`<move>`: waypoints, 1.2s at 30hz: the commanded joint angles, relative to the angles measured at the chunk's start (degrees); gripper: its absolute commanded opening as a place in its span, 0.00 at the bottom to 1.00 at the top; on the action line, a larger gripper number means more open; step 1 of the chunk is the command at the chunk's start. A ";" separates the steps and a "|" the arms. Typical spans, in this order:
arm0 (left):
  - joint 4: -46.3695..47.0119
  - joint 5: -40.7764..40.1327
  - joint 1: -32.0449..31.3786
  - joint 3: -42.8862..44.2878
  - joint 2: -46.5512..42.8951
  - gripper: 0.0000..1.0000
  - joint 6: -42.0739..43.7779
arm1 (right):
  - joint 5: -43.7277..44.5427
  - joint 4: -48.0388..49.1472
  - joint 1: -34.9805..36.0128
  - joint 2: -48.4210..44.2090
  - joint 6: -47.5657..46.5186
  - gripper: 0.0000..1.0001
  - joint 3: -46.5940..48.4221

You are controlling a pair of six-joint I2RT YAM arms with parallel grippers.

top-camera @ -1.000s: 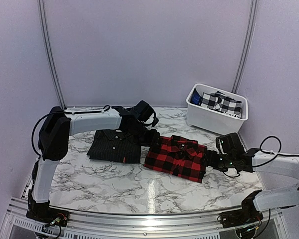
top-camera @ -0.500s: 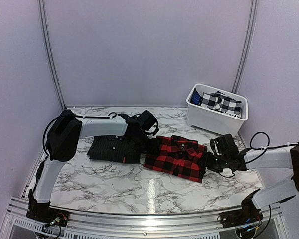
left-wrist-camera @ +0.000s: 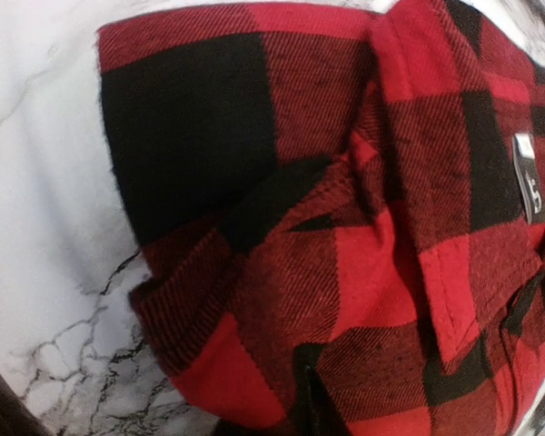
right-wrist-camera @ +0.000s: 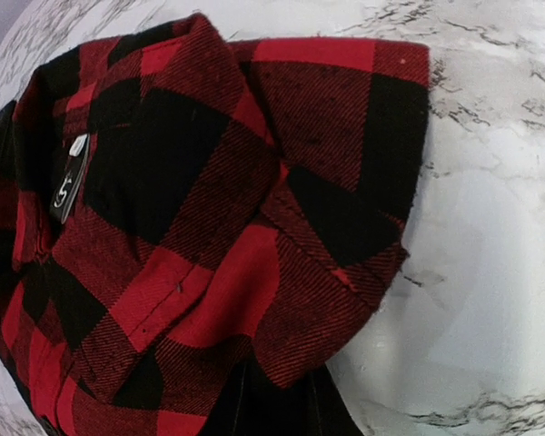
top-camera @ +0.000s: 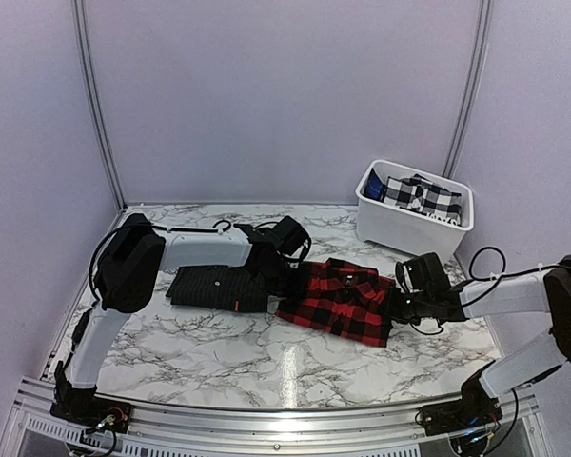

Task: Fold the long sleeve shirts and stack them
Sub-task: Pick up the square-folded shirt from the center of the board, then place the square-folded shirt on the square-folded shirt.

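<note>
The folded red-and-black flannel shirt [top-camera: 341, 300] lies mid-table, collar toward the back. Just to its left lies the folded black pinstriped shirt [top-camera: 214, 288] with a small red tag. My left gripper [top-camera: 284, 280] is at the flannel's left edge. In the left wrist view the flannel [left-wrist-camera: 345, 227] fills the frame and bunches around the dark jaws of that gripper [left-wrist-camera: 313, 407]. My right gripper [top-camera: 396, 307] is at the flannel's right edge. In the right wrist view the side edge of the flannel [right-wrist-camera: 209, 209] sits pinched in the jaws of that gripper [right-wrist-camera: 277, 400].
A white bin [top-camera: 400, 228] stands at the back right, holding black-and-white checked clothing [top-camera: 421, 197]. The marble table [top-camera: 219, 352] runs bare toward the front rail. Purple walls close in the back and sides.
Both grippers have moved inward to the flannel's left and right edges and closed on the fabric. The left arm swung lower toward the shirt.
</note>
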 commanded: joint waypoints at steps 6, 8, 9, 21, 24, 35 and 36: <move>2.22 -0.77 -1.18 -0.26 -2.20 0.00 -1.48 | -1.38 -4.93 0.82 -1.64 -2.82 0.00 8.58; 2.24 -2.11 -1.06 -0.62 -4.22 0.00 -1.12 | -1.19 -6.19 1.31 -2.69 -3.21 0.00 10.14; 2.24 -2.63 -1.06 -0.75 -5.14 0.00 -0.96 | -1.24 -6.84 1.55 -3.10 -3.39 0.00 10.97; 1.35 -6.68 1.83 -6.83 -19.10 0.00 -1.07 | -0.84 -9.79 7.51 -0.92 -4.83 0.00 24.33; 0.63 -7.81 3.84 -10.03 -22.60 0.00 -1.01 | -1.88 -8.27 9.08 2.38 -4.76 0.00 27.84; 0.10 -7.22 16.69 -25.70 -35.29 0.00 2.11 | -2.80 -5.81 17.54 21.93 -4.22 0.00 47.30; -0.02 -6.50 18.07 -26.64 -36.24 0.00 2.62 | -3.07 -5.91 18.21 23.71 -4.16 0.00 49.34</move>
